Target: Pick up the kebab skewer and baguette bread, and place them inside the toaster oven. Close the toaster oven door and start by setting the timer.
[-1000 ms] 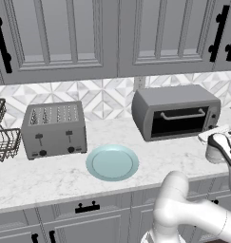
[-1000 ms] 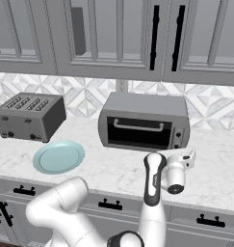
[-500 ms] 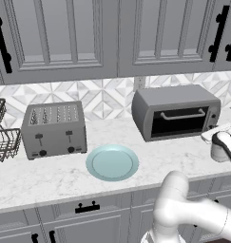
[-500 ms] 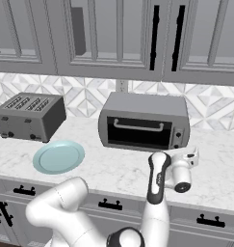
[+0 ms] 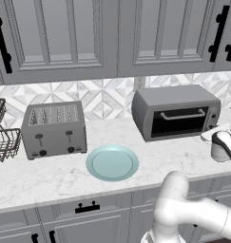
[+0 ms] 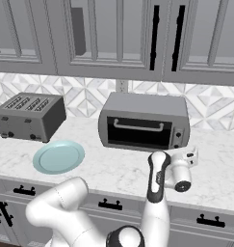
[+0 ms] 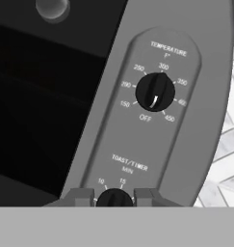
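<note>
The toaster oven (image 5: 176,111) sits on the marble counter (image 5: 50,173) against the tiled backsplash, its dark glass toaster oven door (image 6: 139,132) upright and closed, the silver bar handle running along the top of the glass. To its left lies a round teal plate (image 5: 112,162), and further left stands a grey 4-slot toaster (image 5: 53,129) with 2 levers on its front; a wire basket (image 5: 2,136) shows at the far left edge of the left base view. The arm reaches to the right end of the oven, where the gripper (image 6: 190,155) points at the control panel. In the hand view, the 2 dark finger tips (image 7: 82,197) sit on either side of the lower black knob (image 7: 114,198), marked TOAST/TIMER MIN with 10 and 15 around it; the tips stand apart on both sides of the knob with a small gap at each side, so the jaws look open around the timer knob. Above it, the temperature knob (image 7: 155,91) has its white pointer aimed toward the lower part of its dial, between OFF and 450. Neither the kebab skewer nor the baguette bread can be made out through the dark glass.
</note>
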You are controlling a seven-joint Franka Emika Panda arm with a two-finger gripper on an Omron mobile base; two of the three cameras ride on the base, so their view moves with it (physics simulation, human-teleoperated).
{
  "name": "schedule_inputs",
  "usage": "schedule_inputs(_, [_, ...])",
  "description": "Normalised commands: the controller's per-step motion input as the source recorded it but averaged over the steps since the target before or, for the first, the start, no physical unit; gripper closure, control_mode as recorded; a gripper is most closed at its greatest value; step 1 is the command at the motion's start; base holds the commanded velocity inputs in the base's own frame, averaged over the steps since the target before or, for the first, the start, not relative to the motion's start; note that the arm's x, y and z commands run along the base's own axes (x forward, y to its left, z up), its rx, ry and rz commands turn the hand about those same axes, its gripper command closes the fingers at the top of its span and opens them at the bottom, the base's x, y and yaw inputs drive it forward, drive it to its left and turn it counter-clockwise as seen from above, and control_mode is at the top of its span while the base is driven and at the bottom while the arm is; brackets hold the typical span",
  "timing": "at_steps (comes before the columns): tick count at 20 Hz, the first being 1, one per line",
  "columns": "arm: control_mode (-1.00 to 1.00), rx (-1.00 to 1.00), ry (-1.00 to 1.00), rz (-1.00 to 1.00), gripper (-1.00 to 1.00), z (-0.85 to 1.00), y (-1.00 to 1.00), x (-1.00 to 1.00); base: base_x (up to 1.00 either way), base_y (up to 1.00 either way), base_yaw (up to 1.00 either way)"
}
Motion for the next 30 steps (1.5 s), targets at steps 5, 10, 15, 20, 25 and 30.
schedule_inputs(5, [-1.00,0.20,0.15,0.00,1.00,0.00,0.00,0.01,0.00,0.00,0.00])
schedule_inputs(10, [-1.00,0.39,0.14,0.00,1.00,0.00,0.00,0.00,0.00,0.00,0.00])
schedule_inputs(15, [-1.00,0.50,0.03,0.00,1.00,0.00,0.00,0.00,0.00,0.00,0.00])
schedule_inputs(20, [-1.00,0.54,0.00,0.00,1.00,0.00,0.00,0.00,0.00,0.00,0.00])
schedule_inputs(25, [-1.00,0.53,0.03,0.00,1.00,0.00,0.02,0.00,0.00,0.00,0.00])
schedule_inputs(30, [-1.00,0.39,0.05,0.00,1.00,-0.06,0.14,0.00,0.00,0.00,0.00])
